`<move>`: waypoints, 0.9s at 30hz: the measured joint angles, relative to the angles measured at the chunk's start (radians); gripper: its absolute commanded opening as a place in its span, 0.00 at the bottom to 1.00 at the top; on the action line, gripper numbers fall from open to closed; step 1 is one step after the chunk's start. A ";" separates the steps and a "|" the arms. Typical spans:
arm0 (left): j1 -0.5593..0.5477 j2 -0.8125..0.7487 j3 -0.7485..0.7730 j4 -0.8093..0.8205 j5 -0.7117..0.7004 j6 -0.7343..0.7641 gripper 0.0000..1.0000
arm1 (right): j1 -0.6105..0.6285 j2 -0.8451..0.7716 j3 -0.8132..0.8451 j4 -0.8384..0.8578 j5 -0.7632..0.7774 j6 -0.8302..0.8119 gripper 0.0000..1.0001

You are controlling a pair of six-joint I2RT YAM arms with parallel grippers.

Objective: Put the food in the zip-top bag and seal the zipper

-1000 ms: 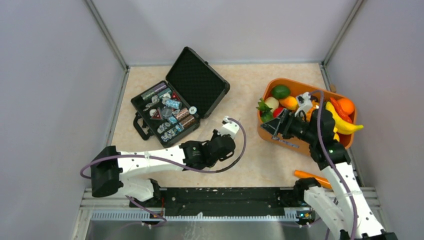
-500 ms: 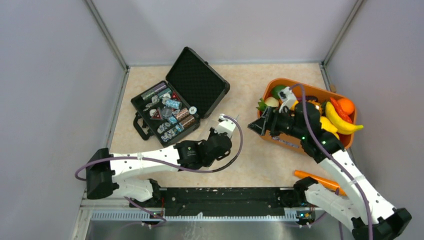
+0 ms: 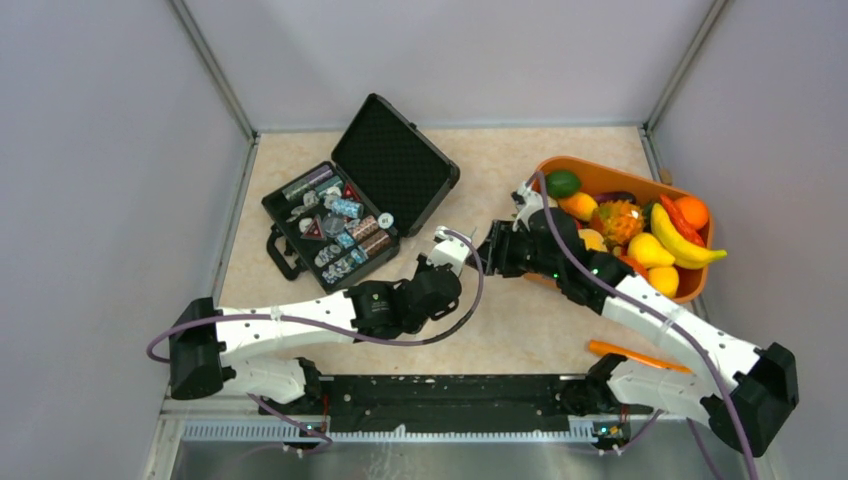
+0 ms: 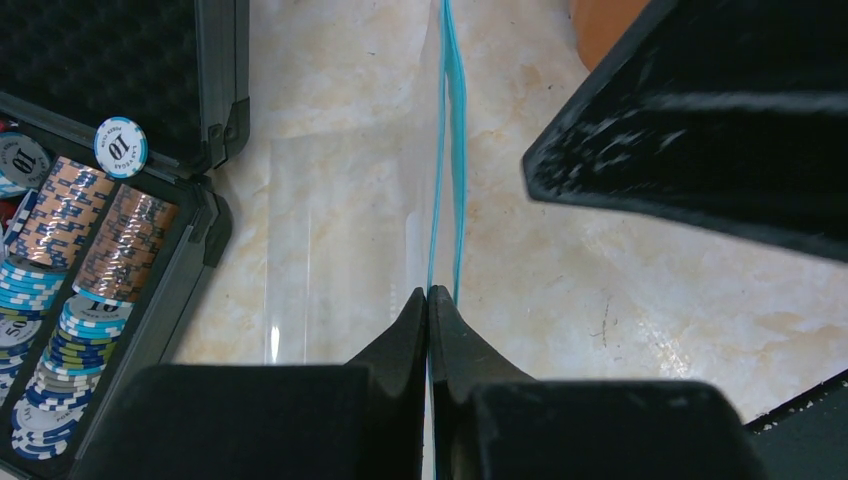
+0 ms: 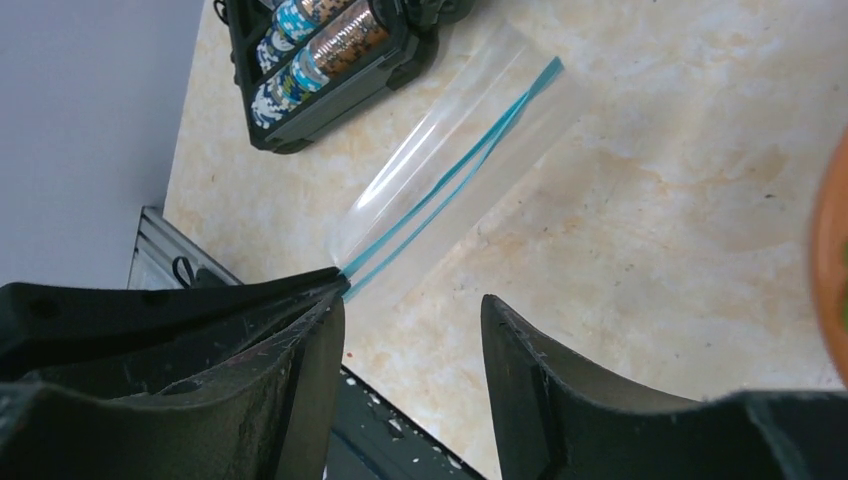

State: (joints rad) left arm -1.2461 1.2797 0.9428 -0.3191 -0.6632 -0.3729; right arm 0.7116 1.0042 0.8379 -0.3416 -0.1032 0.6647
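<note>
My left gripper (image 4: pixel 428 296) is shut on the mouth edge of the clear zip-top bag (image 4: pixel 340 230), right at the teal zipper (image 4: pixel 447 150). The bag hangs from it over the table. My right gripper (image 5: pixel 412 310) is open and empty, just right of the left gripper (image 3: pixel 457 254), with the zipper end (image 5: pixel 450 170) by its left finger. In the top view the right gripper (image 3: pixel 492 252) is between the left gripper and the basket. The food (image 3: pixel 640 225), toy fruits and vegetables such as a yellow banana (image 3: pixel 688 247), lies in the orange basket (image 3: pixel 640 182).
An open black case (image 3: pixel 350 205) of poker chips lies at the back left, close to the bag (image 5: pixel 320 60). An orange carrot-like stick (image 3: pixel 635 355) lies near the right arm's base. The basket's rim (image 5: pixel 835 250) is just right of the right gripper.
My right arm has swung left out of the basket, empty, to the bag beside the left gripper. The left gripper has kept its hold and barely moved.
</note>
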 measured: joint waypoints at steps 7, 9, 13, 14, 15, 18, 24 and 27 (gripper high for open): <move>0.000 0.000 0.000 0.000 0.001 0.000 0.00 | 0.043 0.111 0.000 0.035 0.050 0.056 0.48; 0.000 0.000 0.000 0.000 0.001 -0.001 0.00 | 0.044 0.122 -0.004 0.053 0.059 0.071 0.47; 0.000 0.000 -0.001 0.001 0.004 -0.003 0.00 | 0.046 0.133 -0.021 0.100 0.058 0.097 0.46; 0.000 0.000 -0.001 0.000 0.004 -0.003 0.00 | 0.046 0.139 -0.022 0.109 0.058 0.103 0.43; 0.000 -0.001 -0.001 0.000 0.004 -0.003 0.00 | 0.046 0.145 -0.022 0.118 0.059 0.108 0.41; 0.000 -0.005 -0.004 0.001 0.004 -0.003 0.00 | 0.046 0.168 -0.022 0.128 0.063 0.117 0.39; 0.000 -0.008 -0.005 0.001 0.004 -0.004 0.00 | 0.046 0.214 -0.023 0.139 0.061 0.122 0.38; 0.000 -0.008 -0.005 0.001 0.004 -0.009 0.00 | 0.046 0.216 -0.026 0.140 0.062 0.122 0.38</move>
State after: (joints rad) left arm -1.2461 1.2713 0.9375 -0.3180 -0.6594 -0.3817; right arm 0.7574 1.2198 0.8120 -0.2012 -0.0414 0.7868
